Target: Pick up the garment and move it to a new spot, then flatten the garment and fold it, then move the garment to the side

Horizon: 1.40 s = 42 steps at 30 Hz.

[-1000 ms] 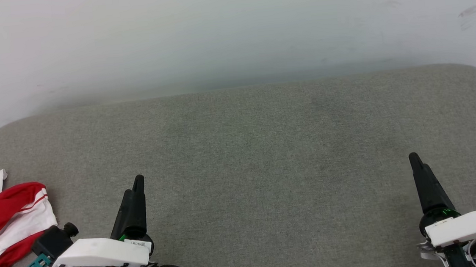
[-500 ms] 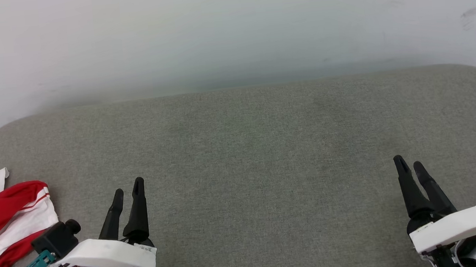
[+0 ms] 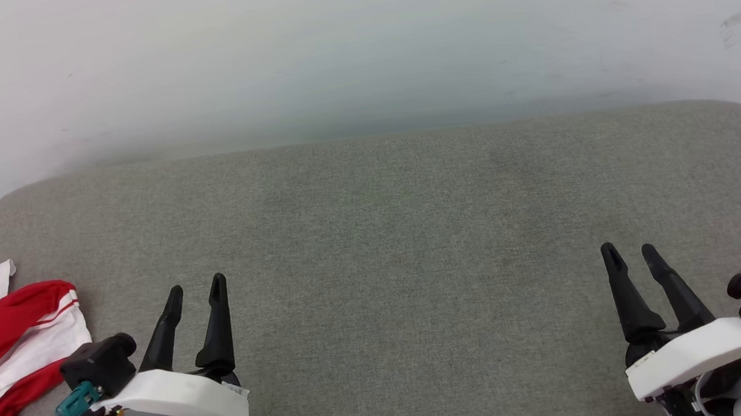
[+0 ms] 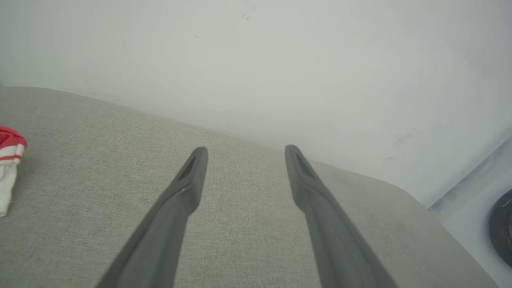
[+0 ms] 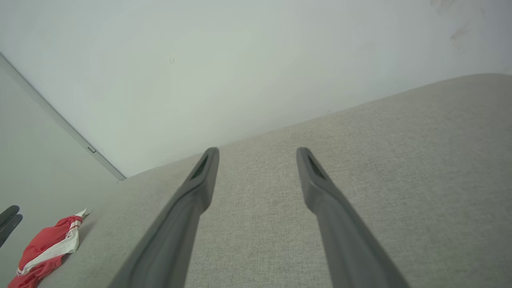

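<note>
Crumpled red-and-white garment [image 3: 11, 342] untouched at left edge of grey cushion [image 3: 399, 232]. Nearby, left gripper [image 3: 196, 285]; far right, right gripper [image 3: 627, 248]; both spread wide, empty, seemingly readied for pickup.

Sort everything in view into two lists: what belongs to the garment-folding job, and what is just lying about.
Belongs to the job:
- garment, crumpled at the left edge of the grey cushion
- left hand, open, holding nothing
- right hand, open, holding nothing

Just about:
- white wall
- dark round thing beyond the cushion
</note>
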Tool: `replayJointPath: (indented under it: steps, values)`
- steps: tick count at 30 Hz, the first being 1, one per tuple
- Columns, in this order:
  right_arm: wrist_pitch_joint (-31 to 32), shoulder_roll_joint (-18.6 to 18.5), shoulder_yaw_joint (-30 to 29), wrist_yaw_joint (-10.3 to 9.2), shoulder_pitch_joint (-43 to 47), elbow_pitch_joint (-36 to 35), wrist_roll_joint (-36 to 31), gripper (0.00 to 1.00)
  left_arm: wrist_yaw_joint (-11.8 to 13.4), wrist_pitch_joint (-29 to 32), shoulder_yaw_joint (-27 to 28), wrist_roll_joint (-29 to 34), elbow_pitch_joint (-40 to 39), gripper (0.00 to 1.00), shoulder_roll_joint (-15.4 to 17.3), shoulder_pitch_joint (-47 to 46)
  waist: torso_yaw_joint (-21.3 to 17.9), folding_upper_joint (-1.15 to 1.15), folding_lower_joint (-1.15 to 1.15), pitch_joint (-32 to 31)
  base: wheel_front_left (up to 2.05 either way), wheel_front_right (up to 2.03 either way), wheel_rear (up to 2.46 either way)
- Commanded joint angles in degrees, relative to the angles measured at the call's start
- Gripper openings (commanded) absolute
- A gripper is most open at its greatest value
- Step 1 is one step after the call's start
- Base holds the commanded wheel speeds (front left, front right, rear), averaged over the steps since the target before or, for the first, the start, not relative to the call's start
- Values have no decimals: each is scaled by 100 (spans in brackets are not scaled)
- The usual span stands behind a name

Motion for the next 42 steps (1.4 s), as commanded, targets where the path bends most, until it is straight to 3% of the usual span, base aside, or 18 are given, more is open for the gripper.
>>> replayJointPath:
  steps: [1,20,42]
  values:
    - [4,-39,8,2,8,-114,-170,100,25,-51,-9,169,-85,100,58,-35,0,0,0,3,0,0,0]
    - [91,2,-6,1,108,-312,-1424,100,234,-324,-174,1246,-13,100,185,-10,20,0,0,-1,0,0,0]
    - [35,111,-9,1,174,-425,-2310,100,157,-586,-128,1935,334,100,42,-55,50,0,0,3,0,0,0]
